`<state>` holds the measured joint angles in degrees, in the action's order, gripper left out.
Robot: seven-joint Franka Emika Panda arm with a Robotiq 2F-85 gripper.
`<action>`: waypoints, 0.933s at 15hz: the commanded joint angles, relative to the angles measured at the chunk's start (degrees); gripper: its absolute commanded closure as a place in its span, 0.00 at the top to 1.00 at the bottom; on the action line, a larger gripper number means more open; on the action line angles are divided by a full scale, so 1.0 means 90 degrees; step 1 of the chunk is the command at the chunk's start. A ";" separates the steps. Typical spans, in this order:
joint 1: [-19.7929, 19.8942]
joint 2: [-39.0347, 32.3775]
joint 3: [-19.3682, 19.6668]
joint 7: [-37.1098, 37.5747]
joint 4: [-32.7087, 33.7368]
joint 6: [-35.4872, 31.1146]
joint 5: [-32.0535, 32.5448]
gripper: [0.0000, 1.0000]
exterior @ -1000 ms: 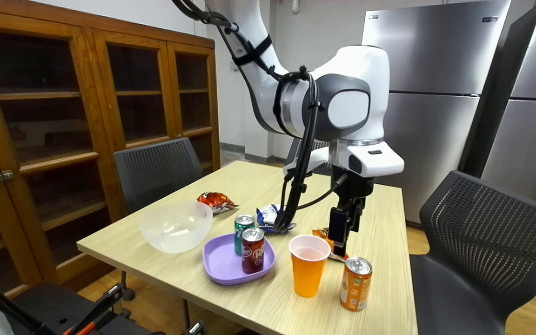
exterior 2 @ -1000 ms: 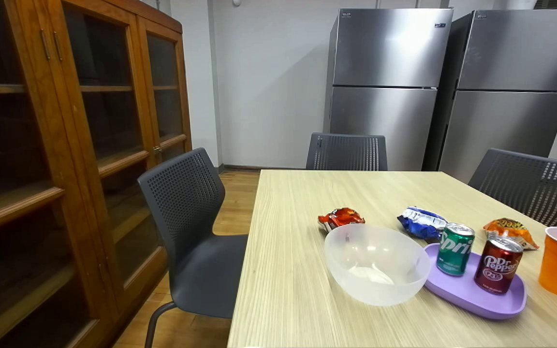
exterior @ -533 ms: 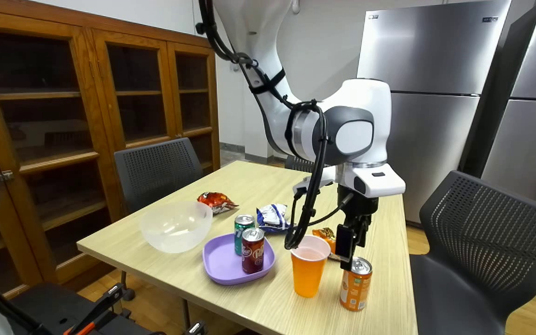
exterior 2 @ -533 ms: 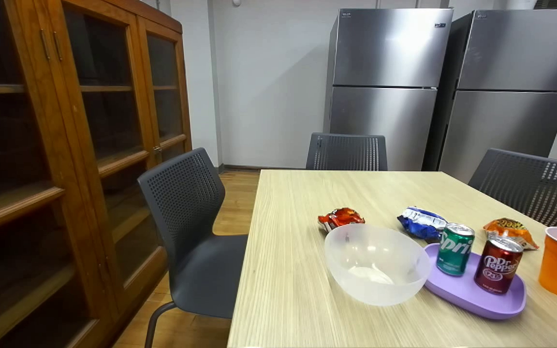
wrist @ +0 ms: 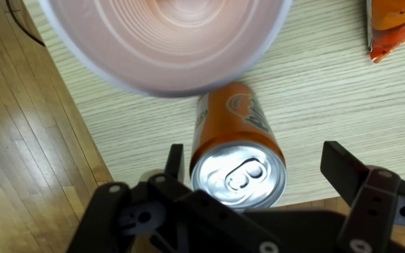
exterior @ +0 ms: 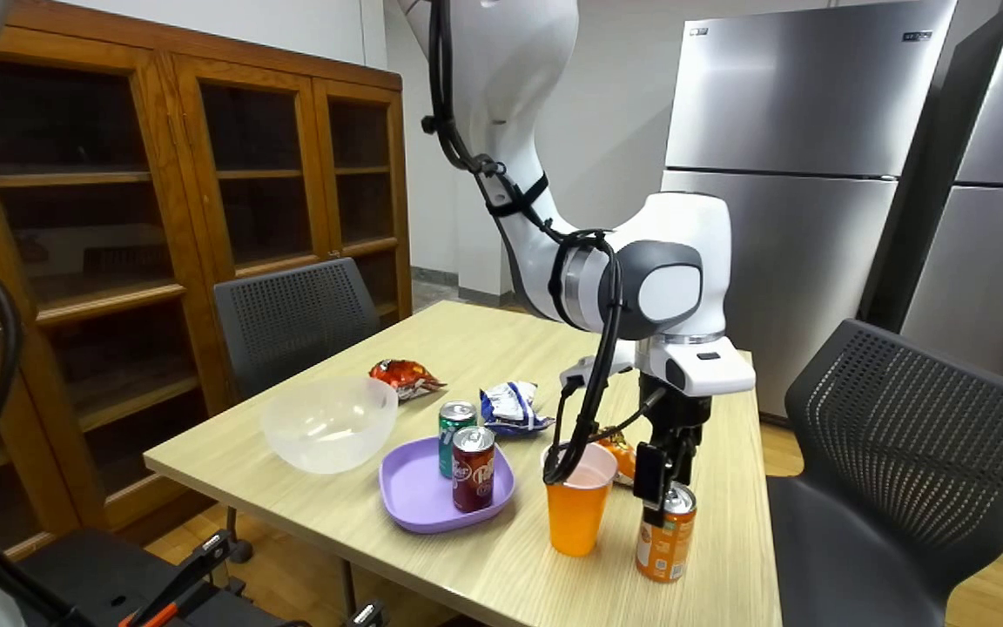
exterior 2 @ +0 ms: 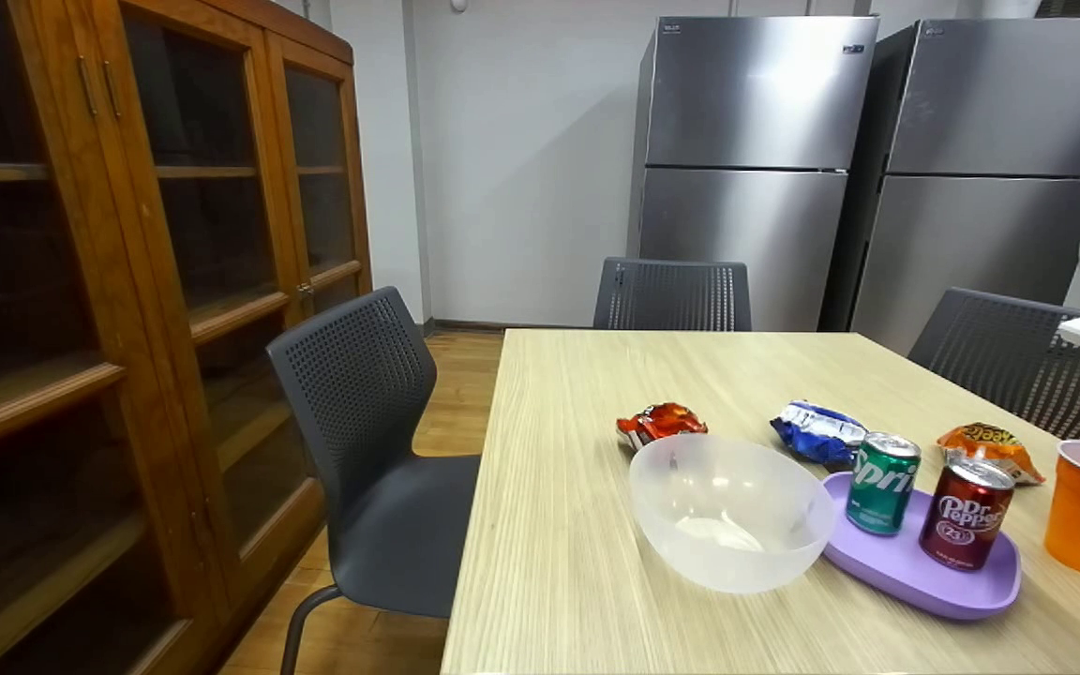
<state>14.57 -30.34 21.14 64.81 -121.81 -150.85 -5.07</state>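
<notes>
Can, orange with a silver lid, upright on the pale wood-grain table, at the lower middle of the wrist view. Stands between the 2 black fingers of the gripper, unheld, with jaws released and spread wide. Shows just beside the finger at the left of that frame, with a thin strip of table between, and well apart from the finger at the right. Turns lid and pull tab toward the camera, with the orange wall running up the frame until covered by the rim of an orange cup. In an exterior view, appears low in the frame, right of centre, overlapped at the left of its lid by a dark fingertip; contact there impossible to judge.

Just left of the can in that view, the cup, with table showing between. At the upper right of the wrist view, part of an orange snack bag. Farther left in an exterior view, a purple plate with a green can and a dark red can, both upright. In both exterior views, a frosted bowl left of the plate.
</notes>
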 commanded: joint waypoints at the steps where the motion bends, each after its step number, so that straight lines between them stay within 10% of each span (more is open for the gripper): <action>1: -0.0151 -0.0297 0.0140 0.0205 0.0323 0.0119 -0.0109 1.00; 2: -0.0158 -0.0328 0.0154 0.0208 0.0342 0.0120 -0.0107 0.75; 7: -0.0197 -0.0256 0.0240 0.0179 0.0211 0.0070 -0.0095 0.42; 14: -0.0262 0.0427 0.0396 0.0045 -0.0401 -0.0174 -0.0053 0.38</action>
<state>13.55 -32.11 23.35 65.40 -120.95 -151.13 -5.23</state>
